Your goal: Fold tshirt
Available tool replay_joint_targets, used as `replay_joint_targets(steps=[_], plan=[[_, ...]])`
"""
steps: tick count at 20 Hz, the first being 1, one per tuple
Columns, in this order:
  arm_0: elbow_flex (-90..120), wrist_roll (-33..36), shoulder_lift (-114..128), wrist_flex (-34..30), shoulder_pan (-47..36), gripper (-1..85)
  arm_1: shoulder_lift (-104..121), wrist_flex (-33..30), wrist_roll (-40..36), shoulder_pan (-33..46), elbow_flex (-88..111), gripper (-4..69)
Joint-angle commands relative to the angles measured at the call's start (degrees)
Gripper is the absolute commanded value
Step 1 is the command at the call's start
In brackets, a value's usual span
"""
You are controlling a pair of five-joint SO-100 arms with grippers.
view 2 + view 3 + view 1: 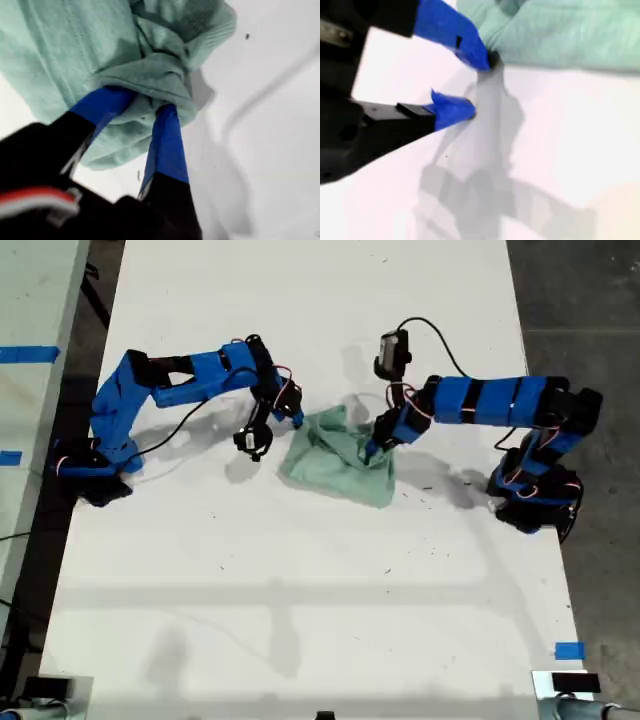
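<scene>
The tshirt (335,465) lies crumpled in a pale mint-green heap at the middle of the white table. My first gripper (375,447), on the arm from the exterior view's right, is shut on a bunched fold of the tshirt (100,45); cloth is pinched between its blue fingers (167,140). My second gripper (295,420), on the arm from the exterior view's left, stands open at the heap's edge. Its blue fingertips (482,57) hover over bare table, with the tshirt (570,30) just beside the upper tip and nothing between them.
The white table (300,590) stretches toward the exterior view's bottom. Blue tape marks sit at the exterior view's lower right (568,650) and far left (28,354). Both arm bases (90,465) (535,495) stand at the table's sides. Dark floor lies past the exterior view's right edge.
</scene>
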Motion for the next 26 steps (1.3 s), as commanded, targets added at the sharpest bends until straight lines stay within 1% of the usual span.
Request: replay_joint_targets(steps=[1,2,3,6,8,10,11,14,17,19,21,23,24,26], plan=[[-3.5,-1.5,1.7,2.7,-2.9,17.4,-1.2,-2.1,-1.1,3.2,-1.8,33.6],[-3.3,-1.5,4.8,4.5,-2.7,17.4,0.4,0.3,-1.3,3.0,-3.5,35.0],[-3.2,-1.5,8.5,6.2,-2.3,17.3,3.2,3.5,-1.2,2.7,-5.7,34.7],[-2.5,-1.0,20.1,10.8,-1.2,16.0,14.3,17.4,-1.1,2.4,-14.8,31.8],[-2.5,-0.9,27.2,13.3,-0.4,15.0,22.2,25.9,-0.7,2.4,-20.0,28.4],[-2.2,-0.7,33.3,16.1,1.2,13.5,32.3,30.5,0.9,2.5,-20.6,24.7],[-1.3,-0.9,36.1,17.1,2.3,12.9,37.5,31.8,1.8,2.4,-19.5,22.9],[2.5,-1.7,42.2,18.2,6.9,10.9,53.2,33.7,6.6,1.1,-12.7,20.4],[7.6,-3.3,45.6,16.6,11.6,9.5,63.5,33.7,13.2,-3.9,-4.0,18.6],[13.3,-4.1,48.6,13.7,13.7,6.3,69.3,32.2,16.7,-7.3,2.2,17.7],[22.0,-5.2,54.0,9.7,15.0,1.3,74.9,30.9,19.8,-10.1,7.2,15.8],[32.1,-8.9,61.1,6.6,16.0,0.1,77.0,28.7,23.3,-14.0,10.6,10.3],[37.1,-11.9,64.2,6.1,16.6,0.1,77.1,27.3,25.4,-15.6,12.7,5.8],[50.4,-15.7,72.2,0.0,18.6,0.1,79.2,23.0,29.6,-18.9,20.3,-2.0]])
